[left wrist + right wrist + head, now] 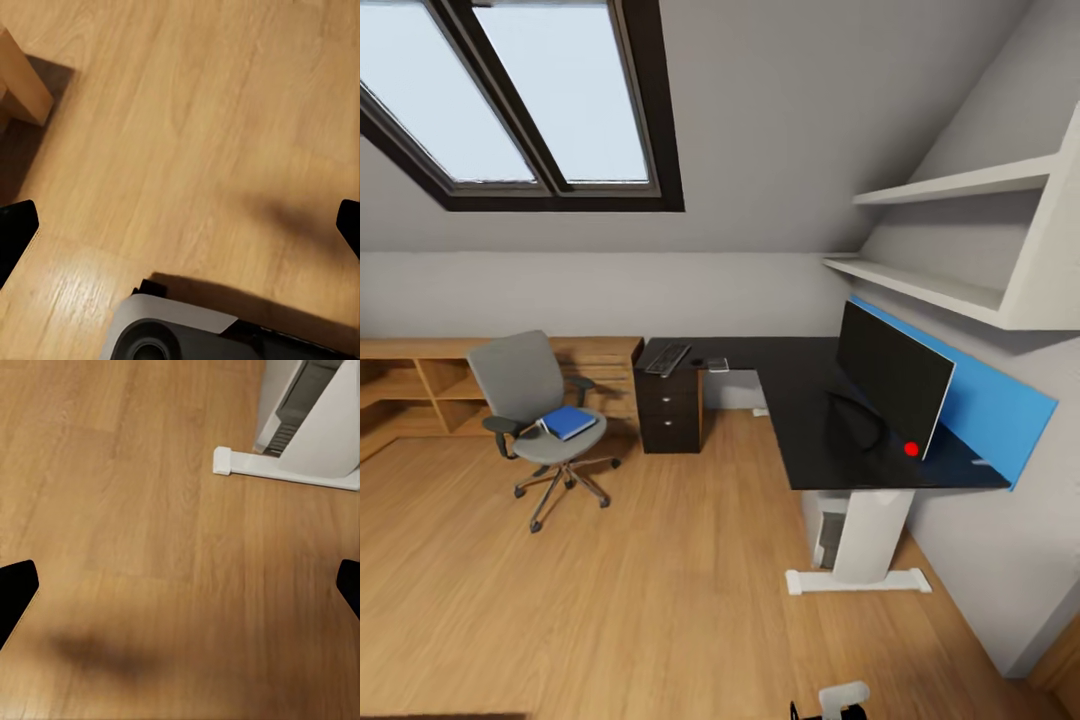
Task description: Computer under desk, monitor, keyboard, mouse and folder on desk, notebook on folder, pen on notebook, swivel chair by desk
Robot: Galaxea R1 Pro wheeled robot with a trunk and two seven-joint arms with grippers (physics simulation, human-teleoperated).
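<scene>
- I see the L-shaped black surface (800,400) with its blue back panel, white leg and dark drawer unit.
- The monitor (890,375) stands upright on it, red dot at a lower corner.
- The keyboard (667,359) lies flat at the far end, above the drawers.
- A small grey notebook (717,364) lies just beside it.
- The light-grey computer (828,530) sits under the surface.
- The swivel chair (535,420) stands apart, with the blue folder (569,422) on its seat.

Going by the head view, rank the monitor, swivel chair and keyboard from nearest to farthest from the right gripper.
1. monitor, on the desk's right wing.
2. swivel chair, out on the floor at left.
3. keyboard, far end of the desk.

The right gripper hangs over the floor by the desk leg.
</scene>
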